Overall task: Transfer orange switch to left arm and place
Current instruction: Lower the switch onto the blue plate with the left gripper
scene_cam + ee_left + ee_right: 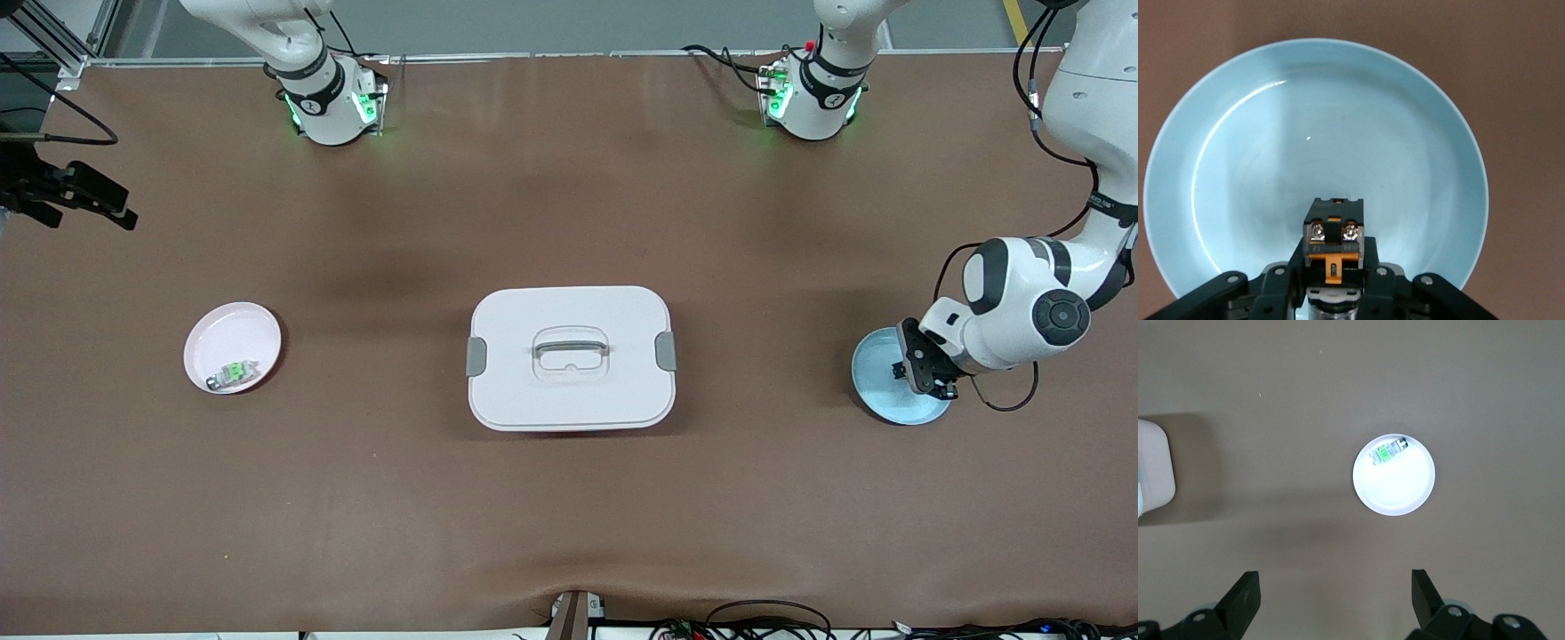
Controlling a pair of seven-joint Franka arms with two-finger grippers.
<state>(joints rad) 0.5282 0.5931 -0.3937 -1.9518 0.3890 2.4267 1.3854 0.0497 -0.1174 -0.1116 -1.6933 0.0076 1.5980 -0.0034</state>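
A brown worktop (569,516) seen from above, with two white robot arms based along its upper edge. In the middle of the worktop sits the box (570,357), a white rounded container with grey side latches and a recessed grey handle on its lid.

Toward the left arm's end of the worktop lies a pale blue plate (876,378). The left gripper (925,366) hangs low over this plate, its wrist bent down from the side. In the left wrist view, its black fingers (1368,257) pinch the orange switch (1334,233), a small black block with an orange bar and two silver screws, which sits over the plate's inner surface near its middle. Whether the switch touches the plate cannot be told.

Toward the right arm's end of the worktop lies a pale pink plate (233,347) holding a small green-and-grey component (233,373) near the rim closest to the front camera. The right gripper (84,197) waits high in the air at that end of the worktop. In the right wrist view its fingers (1243,600) are spread wide apart and hold nothing, with the pink plate and the box's corner far below.
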